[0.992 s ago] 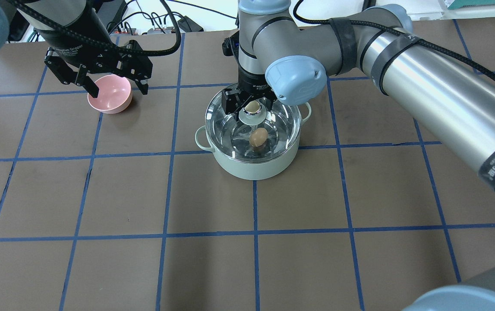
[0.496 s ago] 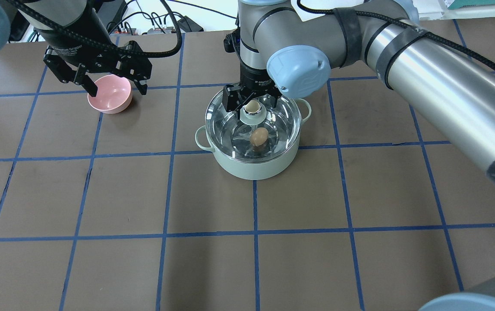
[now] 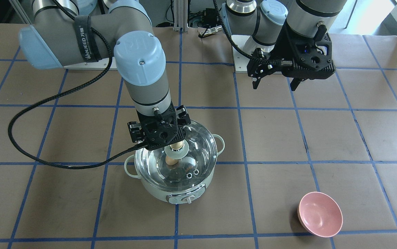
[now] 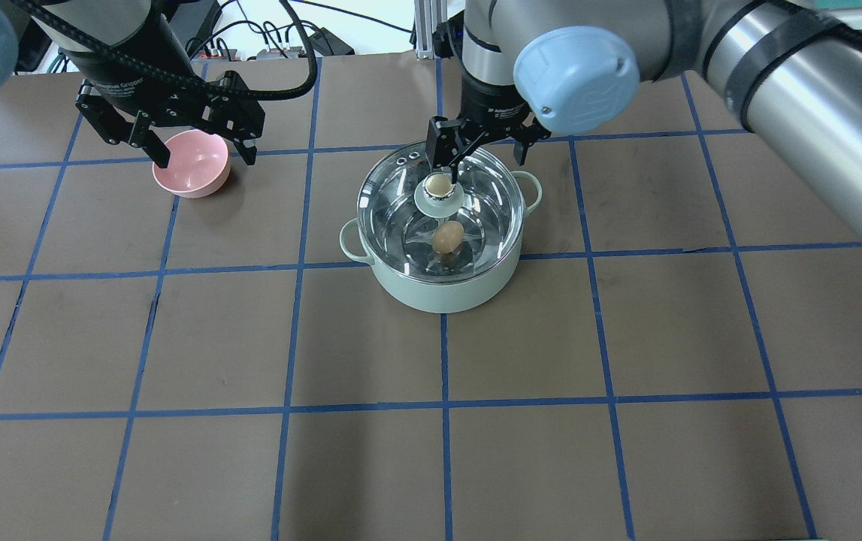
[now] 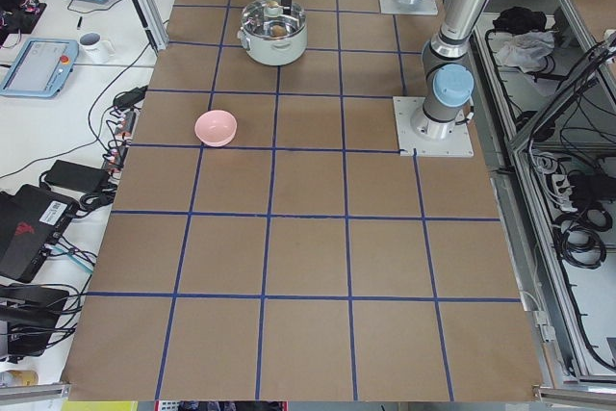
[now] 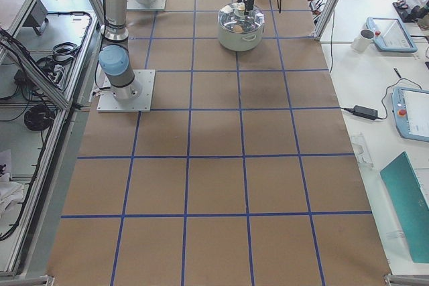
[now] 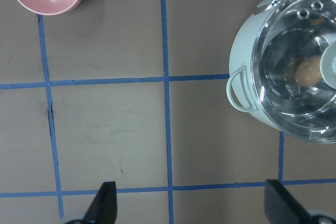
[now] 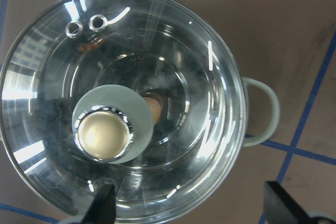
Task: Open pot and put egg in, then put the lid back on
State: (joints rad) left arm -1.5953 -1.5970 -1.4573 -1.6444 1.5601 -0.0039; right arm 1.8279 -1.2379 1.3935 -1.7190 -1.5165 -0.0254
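The mint-green pot (image 4: 442, 289) stands mid-table with the glass lid (image 4: 400, 203) seated on its rim. The tan egg (image 4: 448, 237) lies inside and shows through the glass. My right gripper (image 4: 479, 156) is open and empty. It hangs above the lid, clear of the beige knob (image 4: 438, 184). In the right wrist view the knob (image 8: 102, 137), the lid (image 8: 199, 77) and the egg (image 8: 153, 106) lie below the open fingers (image 8: 105, 203). My left gripper (image 4: 207, 158) is open and empty above bare table.
The pink bowl (image 4: 192, 171) sits empty on the table to the left of the pot, and also shows in the front view (image 3: 319, 214). The pot's control knob (image 3: 187, 199) faces the operators' side. Brown table with a blue tape grid (image 4: 288, 409).
My right gripper has let go of the lid knob, risen and drawn back toward the far right. The lid stays on the pot. The left arm has not moved.
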